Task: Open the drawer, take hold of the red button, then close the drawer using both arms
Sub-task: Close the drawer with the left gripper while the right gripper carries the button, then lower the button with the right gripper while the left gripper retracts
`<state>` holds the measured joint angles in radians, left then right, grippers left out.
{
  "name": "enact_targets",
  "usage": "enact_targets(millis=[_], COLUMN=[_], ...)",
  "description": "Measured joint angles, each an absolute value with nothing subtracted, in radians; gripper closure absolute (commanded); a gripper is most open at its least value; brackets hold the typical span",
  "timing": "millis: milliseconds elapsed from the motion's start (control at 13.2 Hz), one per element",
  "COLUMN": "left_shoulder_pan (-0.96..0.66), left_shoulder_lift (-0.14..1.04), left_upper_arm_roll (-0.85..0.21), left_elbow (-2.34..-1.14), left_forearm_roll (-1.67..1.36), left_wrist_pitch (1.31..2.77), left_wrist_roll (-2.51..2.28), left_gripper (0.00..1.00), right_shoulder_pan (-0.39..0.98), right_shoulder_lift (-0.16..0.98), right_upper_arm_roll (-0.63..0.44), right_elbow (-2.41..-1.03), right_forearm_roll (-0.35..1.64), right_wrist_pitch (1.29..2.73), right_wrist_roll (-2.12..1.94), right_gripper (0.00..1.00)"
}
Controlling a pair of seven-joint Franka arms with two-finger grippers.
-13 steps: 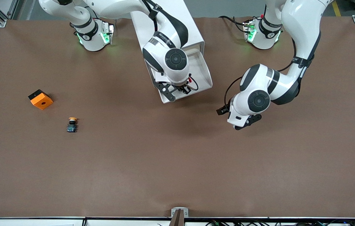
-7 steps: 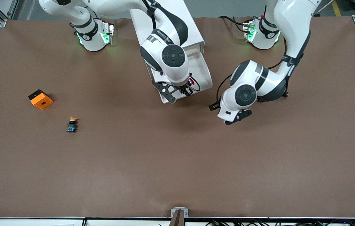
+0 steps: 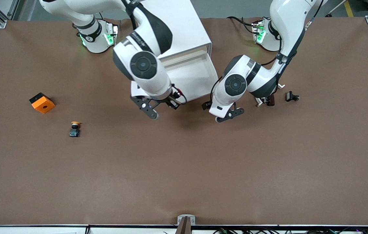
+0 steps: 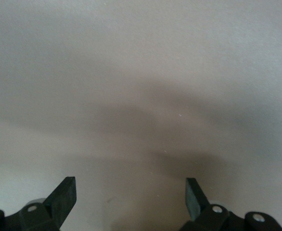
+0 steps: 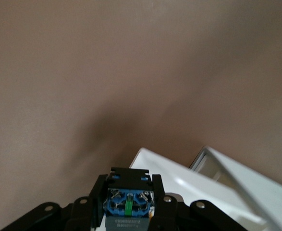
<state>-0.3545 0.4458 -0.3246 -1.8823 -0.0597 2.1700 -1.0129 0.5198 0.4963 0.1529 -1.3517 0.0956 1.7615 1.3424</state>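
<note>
your right gripper (image 5: 128,204) holds the button (image 5: 128,208) tight; your wide-open left gripper (image 3: 224,113) is moving just in front of the open drawer (image 3: 192,78).

Cabinet (image 3: 177,29) at table (image 3: 184,169) edge between 2 arm bases. Drawer (image 3: 192,76) pulled out toward front camera. Right gripper (image 3: 162,105) with button (image 5: 128,209) over table beside drawer's front corner. Left gripper (image 3: 224,112) over table beside drawer, toward left arm's end. Block (image 3: 42,102) and second button (image 3: 74,129) toward right arm's end, button nearer camera.
</note>
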Motion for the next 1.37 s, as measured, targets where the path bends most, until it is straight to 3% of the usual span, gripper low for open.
enact_targets(millis=[304,683,1366], left_shoulder_pan=[-0.425,-0.508,-0.519], left_shoulder_lift=[0.444,0.444,0.444], left_upper_arm_roll=[-0.326,-0.332,-0.478], left_elbow=[-1.873,-1.874,-1.876], left_forearm_roll=[-0.059,-0.059,-0.101], left_wrist_pitch=[2.170,2.140,2.080], left_wrist_roll=[-1.111,-1.173,-1.303], left_gripper=[0.00,0.00,0.00], right_shoulder_pan=[0.374,0.177,-0.007], right_shoulder_lift=[0.482,0.486,0.539], right_upper_arm_roll=[0.145,0.140,0.138], right_elbow=[-1.353,-1.371,-1.596], right_forearm_roll=[0.094,-0.017,-0.081], right_wrist_pitch=[1.672,1.681,2.028], right_wrist_roll=[0.957,0.440,0.028], right_gripper=[0.88,0.88,0.88])
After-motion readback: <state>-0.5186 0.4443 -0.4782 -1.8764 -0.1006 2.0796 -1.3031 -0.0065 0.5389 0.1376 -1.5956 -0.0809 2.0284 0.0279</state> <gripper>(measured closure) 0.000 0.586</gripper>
